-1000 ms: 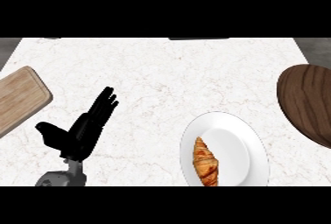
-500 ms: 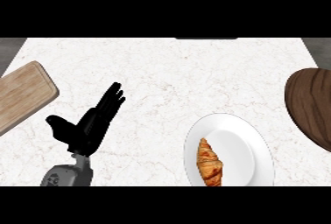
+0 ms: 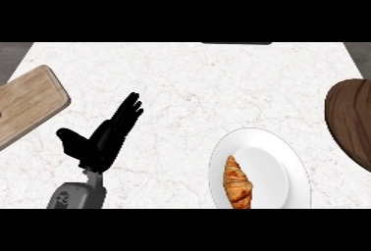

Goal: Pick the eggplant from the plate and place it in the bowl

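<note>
Fingers straight and held together, thumb splayed out to the side, the left hand (image 3: 101,137) stands open over the white marbled counter (image 3: 188,78) and holds nothing. It rises from a grey forearm (image 3: 78,195) that enters at the lower edge of the head view, left of centre, and the fingertips lean up and to the right, toward the middle of the counter. The palm faces mostly sideways, so the hand shows nearly edge-on.

Starting at the far left, a wooden cutting board (image 3: 25,105) lies tilted on the counter, partly cut by the view's edge, apart from the thumb. Next comes the open left hand, with bare marble all round it. Farther right, near the lower edge, sits a white plate (image 3: 272,157), and on its left half lies a golden-brown croissant (image 3: 238,184), lengthwise, its lower end cut off at the edge of the view. No eggplant shows on that plate; the croissant is the only food on it. At the far right a dark wooden bowl (image 3: 351,120) is partly cut by the edge, close to the plate's upper right rim; whether the two touch cannot be told. A dark object (image 3: 235,43) sits at the counter's far edge, too little of it showing to name it.
</note>
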Tool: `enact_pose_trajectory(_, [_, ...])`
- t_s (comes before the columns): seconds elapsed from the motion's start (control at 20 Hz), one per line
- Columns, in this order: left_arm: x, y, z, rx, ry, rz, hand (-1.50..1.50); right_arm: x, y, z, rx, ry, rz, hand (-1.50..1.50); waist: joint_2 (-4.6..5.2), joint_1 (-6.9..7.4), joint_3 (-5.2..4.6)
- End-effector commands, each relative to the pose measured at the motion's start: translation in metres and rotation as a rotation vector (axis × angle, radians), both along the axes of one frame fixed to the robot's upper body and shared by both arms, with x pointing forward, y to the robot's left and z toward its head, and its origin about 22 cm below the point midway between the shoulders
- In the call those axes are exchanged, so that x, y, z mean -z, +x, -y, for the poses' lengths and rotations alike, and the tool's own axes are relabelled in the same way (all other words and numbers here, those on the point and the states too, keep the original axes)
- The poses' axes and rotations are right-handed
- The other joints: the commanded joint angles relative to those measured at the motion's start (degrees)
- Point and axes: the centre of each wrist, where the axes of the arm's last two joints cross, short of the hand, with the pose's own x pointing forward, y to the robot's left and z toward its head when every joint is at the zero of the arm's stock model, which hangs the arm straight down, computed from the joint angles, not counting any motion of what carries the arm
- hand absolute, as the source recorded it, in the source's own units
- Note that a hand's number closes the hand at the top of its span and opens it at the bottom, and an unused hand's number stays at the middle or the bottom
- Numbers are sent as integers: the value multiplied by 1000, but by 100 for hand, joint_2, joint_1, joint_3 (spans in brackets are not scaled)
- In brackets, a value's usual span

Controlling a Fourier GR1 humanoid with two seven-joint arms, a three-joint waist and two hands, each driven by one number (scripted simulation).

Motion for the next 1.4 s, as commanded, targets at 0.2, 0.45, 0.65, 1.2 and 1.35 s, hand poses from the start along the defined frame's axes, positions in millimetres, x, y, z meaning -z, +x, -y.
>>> enact_pose_trajectory(0.2, [-4, -1, 4, 33, 2, -9, 0, 41, 57, 28, 86, -145, -142, 150, 42, 142, 5])
enact_pose_trajectory(0.45, [-13, -3, 3, 18, 4, -4, 0, 80, 81, 24, 185, 45, -267, -150, 15, 90, 7])
enact_pose_trajectory(0.65, [-4, 5, 24, 20, -7, -27, 0, 99, 88, 38, 99, 152, -215, -150, 63, 96, 18])
enact_pose_trajectory(1.2, [7, -10, -3, -46, 4, -14, 0, 74, 64, 78, -137, 755, 344, -150, -72, -270, 9])
enact_pose_trajectory(1.35, [13, -25, -22, -63, -4, -40, 0, 77, 35, 100, -220, 829, 390, -150, -107, -295, -1])
